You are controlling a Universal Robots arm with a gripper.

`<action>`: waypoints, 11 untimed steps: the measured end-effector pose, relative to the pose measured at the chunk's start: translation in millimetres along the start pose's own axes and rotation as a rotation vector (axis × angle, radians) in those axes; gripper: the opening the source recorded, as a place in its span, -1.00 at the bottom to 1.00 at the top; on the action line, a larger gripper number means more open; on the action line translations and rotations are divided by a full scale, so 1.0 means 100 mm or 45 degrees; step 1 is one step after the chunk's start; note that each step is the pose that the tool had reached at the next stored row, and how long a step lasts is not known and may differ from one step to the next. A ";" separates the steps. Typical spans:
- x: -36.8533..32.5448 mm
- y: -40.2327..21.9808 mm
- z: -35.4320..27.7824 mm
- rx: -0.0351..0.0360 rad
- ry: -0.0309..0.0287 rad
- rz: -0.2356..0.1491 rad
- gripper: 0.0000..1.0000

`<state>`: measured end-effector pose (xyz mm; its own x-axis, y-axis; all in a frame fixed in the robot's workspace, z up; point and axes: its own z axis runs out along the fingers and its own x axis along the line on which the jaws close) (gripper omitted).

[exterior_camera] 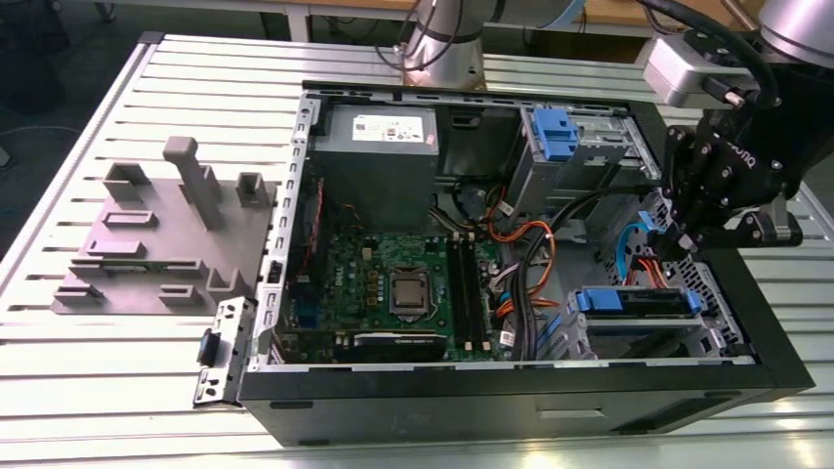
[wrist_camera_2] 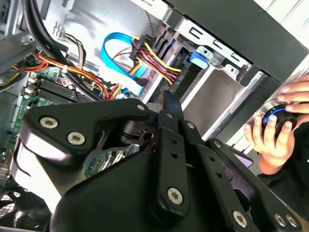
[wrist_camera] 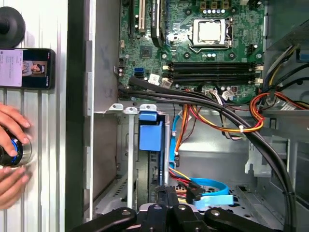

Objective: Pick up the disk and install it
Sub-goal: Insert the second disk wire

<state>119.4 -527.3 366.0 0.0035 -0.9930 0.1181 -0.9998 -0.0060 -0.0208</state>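
1. The slatted worktop (exterior_camera: 104, 107) carries the case (exterior_camera: 521, 391).
2. The case lies open, motherboard (exterior_camera: 391, 283) up.
3. The tool (exterior_camera: 687, 246) is clenched and hangs over the drive bay (exterior_camera: 710, 293) at the exterior view's right.
4. The disk (exterior_camera: 632, 301) sits in that bay, blue bracket up, just below the tool.
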 end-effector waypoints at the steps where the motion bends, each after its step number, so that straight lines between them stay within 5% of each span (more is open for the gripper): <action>1: -0.005 0.000 -0.002 0.0000 -0.0001 0.000 -0.79; 11: -0.043 -0.002 -0.105 -0.0003 0.0000 0.003 -0.79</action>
<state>119.4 -521.8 375.9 0.0012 -0.9930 0.1181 -0.9998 -0.0037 -0.0208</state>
